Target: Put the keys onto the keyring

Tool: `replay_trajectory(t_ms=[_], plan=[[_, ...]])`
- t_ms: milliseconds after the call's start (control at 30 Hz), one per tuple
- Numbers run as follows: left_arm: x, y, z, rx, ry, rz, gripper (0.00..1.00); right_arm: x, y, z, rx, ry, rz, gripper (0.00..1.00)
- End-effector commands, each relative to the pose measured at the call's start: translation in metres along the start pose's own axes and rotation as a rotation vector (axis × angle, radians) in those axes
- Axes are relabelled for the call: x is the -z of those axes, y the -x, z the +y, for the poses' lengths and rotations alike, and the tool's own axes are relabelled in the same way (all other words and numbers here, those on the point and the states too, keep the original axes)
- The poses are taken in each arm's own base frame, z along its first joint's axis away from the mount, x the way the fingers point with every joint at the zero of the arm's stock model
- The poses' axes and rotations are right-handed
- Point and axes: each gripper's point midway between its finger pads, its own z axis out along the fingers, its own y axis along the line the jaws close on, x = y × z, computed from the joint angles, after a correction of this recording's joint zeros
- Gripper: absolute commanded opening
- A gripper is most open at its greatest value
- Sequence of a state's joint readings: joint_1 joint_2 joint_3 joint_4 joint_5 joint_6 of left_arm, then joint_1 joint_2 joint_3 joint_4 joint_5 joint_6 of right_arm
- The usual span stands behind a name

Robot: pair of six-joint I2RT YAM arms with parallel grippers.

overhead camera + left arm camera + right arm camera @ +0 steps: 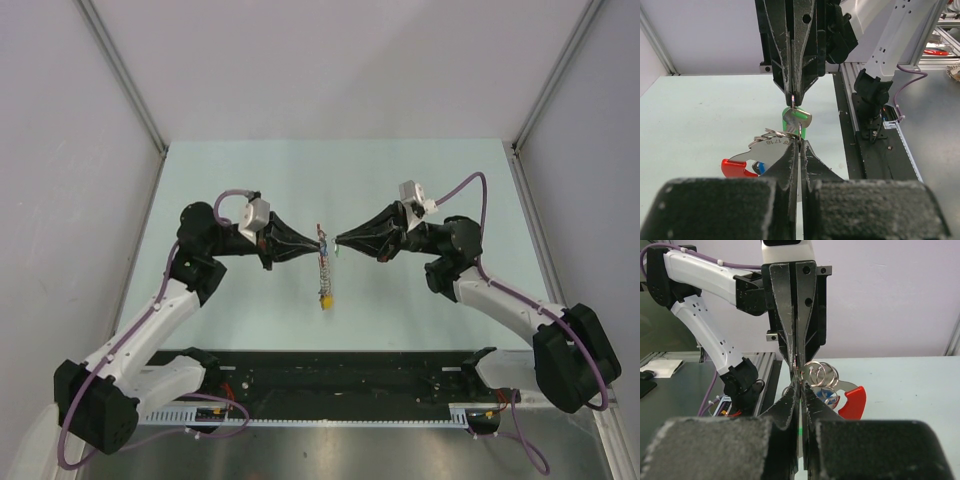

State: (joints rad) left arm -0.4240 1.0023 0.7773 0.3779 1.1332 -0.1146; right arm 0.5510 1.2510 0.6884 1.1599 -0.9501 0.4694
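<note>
Both grippers meet tip to tip above the middle of the table. My left gripper [321, 243] [800, 144] is shut on a thin wire ring of the keyring [323, 270], whose silver plate [767, 150] and red curved segment [737, 167] hang to its left. The blue key [759, 167] sits beside the red segment, among the wire rings [822, 374]. Facing it, my right gripper [338, 240] [800, 385] is shut on a small wire ring, the green key [796, 116] hanging from it just below the jaws. The keyring's yellow tag [325, 298] trails toward the near edge.
The pale green table [250, 180] is walled by white panels on three sides. A black rail [330, 375] with the arm bases runs along the near edge.
</note>
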Motion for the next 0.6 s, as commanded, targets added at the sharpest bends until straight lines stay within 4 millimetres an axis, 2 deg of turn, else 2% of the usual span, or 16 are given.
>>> replay_trajectory(t_ms=[0, 333, 567], plan=[[0.0, 0.008, -0.011, -0.069, -0.041, -0.016, 0.01, -0.01, 0.02, 0.005, 0.094, 0.045, -0.026, 0.0], [-0.003, 0.006, -0.022, -0.068, -0.102, -0.02, 0.01, -0.019, 0.02, 0.017, 0.135, 0.109, 0.007, 0.0], [-0.003, 0.004, -0.021, -0.062, -0.105, -0.017, 0.0, -0.019, 0.018, 0.019, 0.154, 0.104, 0.042, 0.0]])
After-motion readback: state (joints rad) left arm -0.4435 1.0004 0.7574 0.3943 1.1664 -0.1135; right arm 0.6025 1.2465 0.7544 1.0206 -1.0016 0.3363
